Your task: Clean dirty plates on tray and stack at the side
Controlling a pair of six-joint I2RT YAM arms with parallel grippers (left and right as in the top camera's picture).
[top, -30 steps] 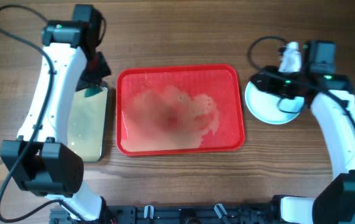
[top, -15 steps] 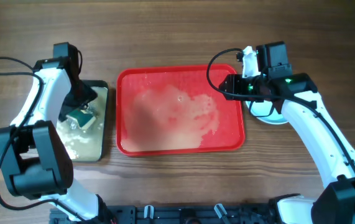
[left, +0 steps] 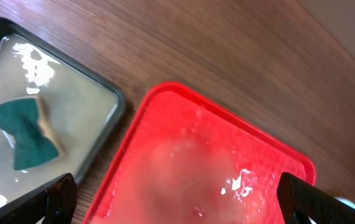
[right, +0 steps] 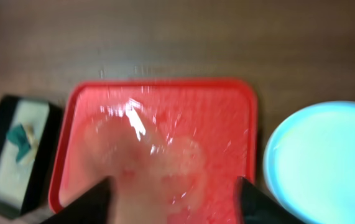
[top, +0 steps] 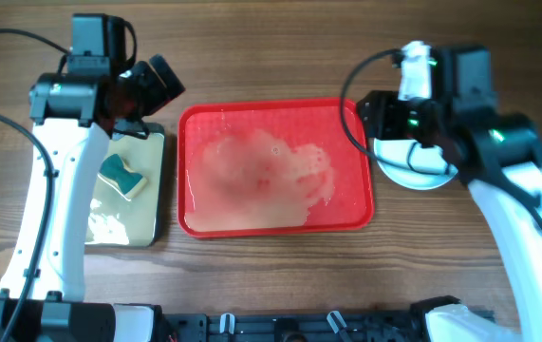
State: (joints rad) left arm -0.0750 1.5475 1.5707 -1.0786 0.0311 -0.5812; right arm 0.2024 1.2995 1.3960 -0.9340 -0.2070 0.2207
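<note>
Mid-table, tray (top: 275,105) lengthwise left to right — wet, soapy; one plate just right; left claw (left: 176,202), right claw (right: 174,200) spread apart.

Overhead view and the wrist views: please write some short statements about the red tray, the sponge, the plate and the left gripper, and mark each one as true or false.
1. No plate lies on the red tray. True.
2. The green sponge lies on the red tray. False: it lies in the black-rimmed tray, to the left of the red tray.
3. A pale blue plate lies on the table beside the right side of the red tray. True.
4. The left gripper is shut on the sponge. False: its fingers are wide apart and hold nothing.
5. The floor of the red tray is dry and clean. False: a wet, soapy film covers much of it.
</note>
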